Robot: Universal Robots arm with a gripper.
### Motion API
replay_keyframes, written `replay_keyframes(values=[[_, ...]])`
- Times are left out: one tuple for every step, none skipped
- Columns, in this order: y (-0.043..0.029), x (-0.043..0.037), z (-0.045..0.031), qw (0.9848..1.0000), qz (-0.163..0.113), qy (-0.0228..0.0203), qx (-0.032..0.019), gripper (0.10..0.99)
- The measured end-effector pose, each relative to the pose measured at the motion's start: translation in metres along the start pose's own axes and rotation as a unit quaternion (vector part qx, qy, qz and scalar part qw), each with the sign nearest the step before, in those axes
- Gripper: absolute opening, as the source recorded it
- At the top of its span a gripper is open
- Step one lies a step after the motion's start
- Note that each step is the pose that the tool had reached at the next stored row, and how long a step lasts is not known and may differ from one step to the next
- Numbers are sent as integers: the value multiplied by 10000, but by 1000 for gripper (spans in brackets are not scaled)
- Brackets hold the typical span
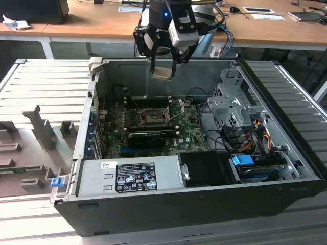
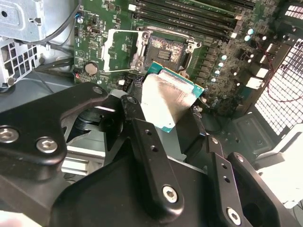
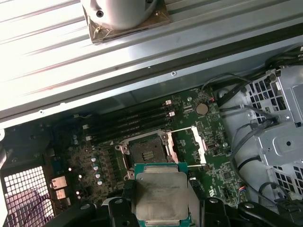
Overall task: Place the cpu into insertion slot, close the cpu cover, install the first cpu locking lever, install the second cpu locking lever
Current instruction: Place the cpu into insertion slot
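Jaws: clenched on the cpu (image 2: 166, 100), gripping it at opposite edges, pale metal face exposed.
Cpu position: held in the air above the open computer case (image 1: 204, 201), well apart from the green board (image 1: 190, 130).
Insertion slot (image 3: 147, 152): unoccupied, contact grid exposed, below the held chip in both wrist views.
Cpu cover (image 3: 199, 141): swung open, lying beside the slot.
Black card (image 1: 145, 137): mounted on the board, just beside the slot.
Power supply (image 1: 127, 176): along the case's near wall in the exterior view.
Tabletop (image 1: 102, 20): wooden, behind the case.
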State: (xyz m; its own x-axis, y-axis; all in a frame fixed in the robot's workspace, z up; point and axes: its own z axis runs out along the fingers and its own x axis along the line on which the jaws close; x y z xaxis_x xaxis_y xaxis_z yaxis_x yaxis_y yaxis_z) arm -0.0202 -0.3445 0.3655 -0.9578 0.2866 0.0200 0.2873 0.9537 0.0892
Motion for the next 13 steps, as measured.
replay_keyframes(values=[[0,0,1,10000,12,-1,0,529],[0,0,1,10000,28,-3,0,529],[0,0,1,10000,41,-4,0,529],[0,0,1,10000,69,-6,-1,529],[0,0,2,10000,89,-8,-2,529],[0,0,3,9999,122,-11,-2,529],[0,0,3,9999,171,-15,-3,529],[0,0,3,9998,202,-18,-4,529],[0,0,3,9998,222,-20,-4,529],[0,0,4,9997,253,-23,-5,529],[0,0,4,9996,283,-26,-5,529],[0,0,5,9995,302,-27,-6,529],[0,0,5,9995,320,-29,-6,529]])
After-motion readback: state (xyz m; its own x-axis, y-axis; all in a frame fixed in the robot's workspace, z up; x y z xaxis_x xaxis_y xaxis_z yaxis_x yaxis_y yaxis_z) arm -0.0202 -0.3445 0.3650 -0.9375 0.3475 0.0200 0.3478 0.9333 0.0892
